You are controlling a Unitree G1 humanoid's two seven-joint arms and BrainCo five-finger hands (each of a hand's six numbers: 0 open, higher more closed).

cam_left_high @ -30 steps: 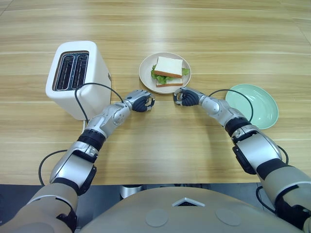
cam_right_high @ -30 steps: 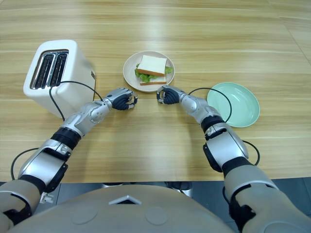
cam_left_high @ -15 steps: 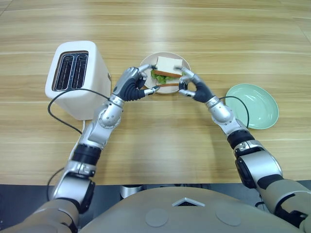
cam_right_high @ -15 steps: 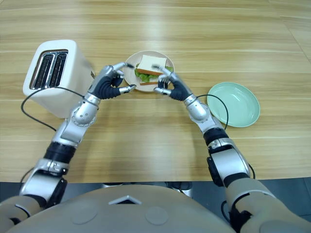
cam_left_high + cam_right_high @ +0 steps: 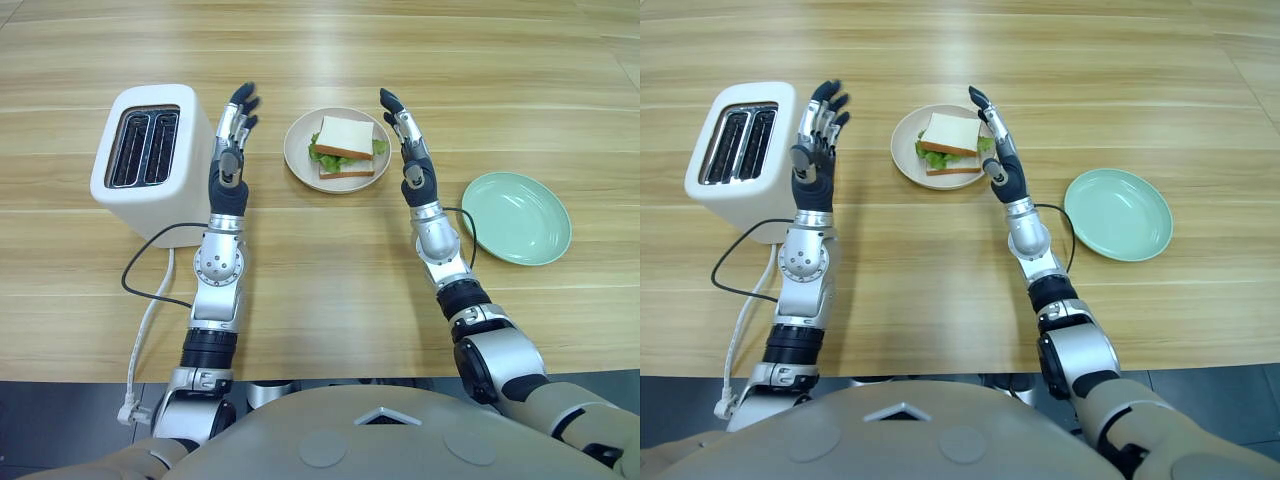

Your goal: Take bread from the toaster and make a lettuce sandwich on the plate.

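1. Toaster [image 5: 150, 160], white, stands at the far left of the wooden table [image 5: 320, 300] with its two slots facing up. Its cord [image 5: 148, 305] trails toward the near edge.
2. My left hand [image 5: 232, 150] is just right of the toaster, between it and the plate. The fingers are stretched out straight, pointing away from me, and hold nothing.
3. Cream plate [image 5: 296, 150] sits mid-table and carries the sandwich [image 5: 347, 150]. White bread [image 5: 349, 131] lies on top, with lettuce [image 5: 325, 157] showing at the edges above a lower slice.
4. My right hand [image 5: 408, 150] is just beside the plate's right rim. Its fingers are also extended flat and grip nothing.
5. Pale green plate [image 5: 515, 218] lies furthest right, apart from my right hand.
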